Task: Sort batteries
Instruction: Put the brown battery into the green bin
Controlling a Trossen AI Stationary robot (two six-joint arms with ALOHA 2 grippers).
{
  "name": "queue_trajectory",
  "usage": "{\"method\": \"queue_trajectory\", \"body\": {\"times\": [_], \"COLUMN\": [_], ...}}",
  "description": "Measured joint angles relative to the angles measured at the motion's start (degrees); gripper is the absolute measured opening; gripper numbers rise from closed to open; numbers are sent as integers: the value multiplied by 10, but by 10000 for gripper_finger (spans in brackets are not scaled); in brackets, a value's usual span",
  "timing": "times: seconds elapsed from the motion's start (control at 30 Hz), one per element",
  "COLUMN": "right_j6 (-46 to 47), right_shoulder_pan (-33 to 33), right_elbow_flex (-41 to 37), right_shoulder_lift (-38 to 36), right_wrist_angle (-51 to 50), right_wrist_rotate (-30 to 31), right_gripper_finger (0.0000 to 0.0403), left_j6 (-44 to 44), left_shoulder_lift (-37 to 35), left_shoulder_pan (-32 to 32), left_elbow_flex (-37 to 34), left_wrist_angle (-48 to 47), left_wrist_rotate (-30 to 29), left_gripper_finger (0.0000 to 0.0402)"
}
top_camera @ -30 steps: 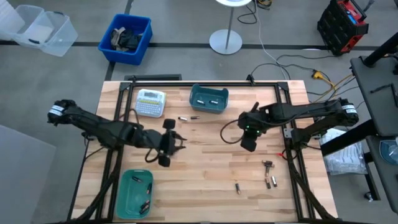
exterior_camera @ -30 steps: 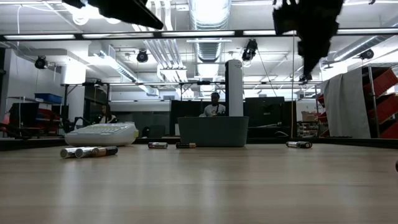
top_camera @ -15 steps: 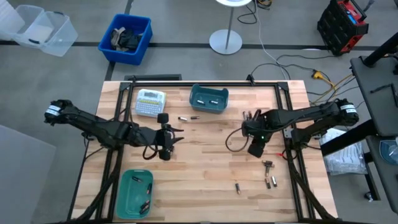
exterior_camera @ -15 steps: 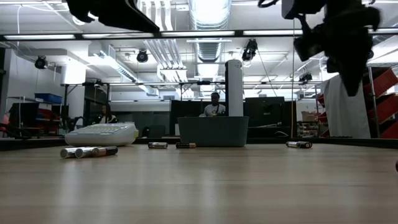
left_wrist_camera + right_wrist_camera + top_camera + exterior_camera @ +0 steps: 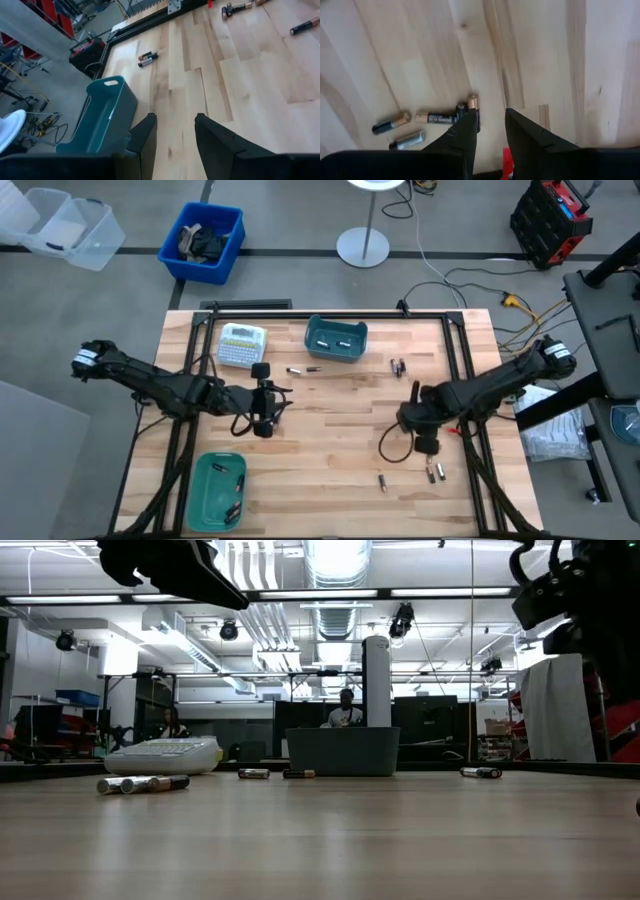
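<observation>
Small batteries lie scattered on the wooden table: a pair [image 5: 303, 369] near the far teal bin [image 5: 336, 338], two [image 5: 397, 365] right of it, and several near the right front [image 5: 436, 471], [image 5: 382, 482]. My right gripper [image 5: 426, 442] hovers open above that front group, and its wrist view shows batteries [image 5: 442, 118], [image 5: 391, 124] below its fingers. My left gripper [image 5: 263, 412] hangs open over the table's left middle, facing the far bin [image 5: 100, 120], with nothing between its fingers. A second teal bin [image 5: 217, 490] at the near left holds a few batteries.
A white label-maker [image 5: 243, 345] sits at the far left beside the far bin. Bare wood lies across the table's middle. In the low view, batteries [image 5: 140, 783] lie in front of the label-maker [image 5: 163, 754]. People sit in the room behind.
My right gripper has swung from the table's middle toward the near right, ending above the batteries there. It has stayed open. My left gripper has shifted slightly toward the far edge.
</observation>
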Motion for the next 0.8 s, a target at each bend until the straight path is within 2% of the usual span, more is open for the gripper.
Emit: {"method": "queue_trajectory", "body": {"times": [0.2,0.37,0.53,0.8], "right_j6": [8,30,78,100], "right_shoulder_pan": [45,85,100,107], "right_elbow_flex": [-28,-58,-76,-95], "right_shoulder_lift": [0,0,0,0], "right_wrist_angle": [50,71,74,93], "right_wrist_rotate": [21,61,67,67], "right_gripper_finger": [112,125,137,152], "left_j6": [0,0,0,0], "left_shoulder_lift": [0,0,0,0], "left_shoulder_pan": [0,0,0,0], "left_elbow_flex": [0,0,0,0], "left_wrist_angle": [1,1,1,1], "left_wrist_rotate": [0,0,0,0], "left_gripper_finger": [115,115,115,115]}}
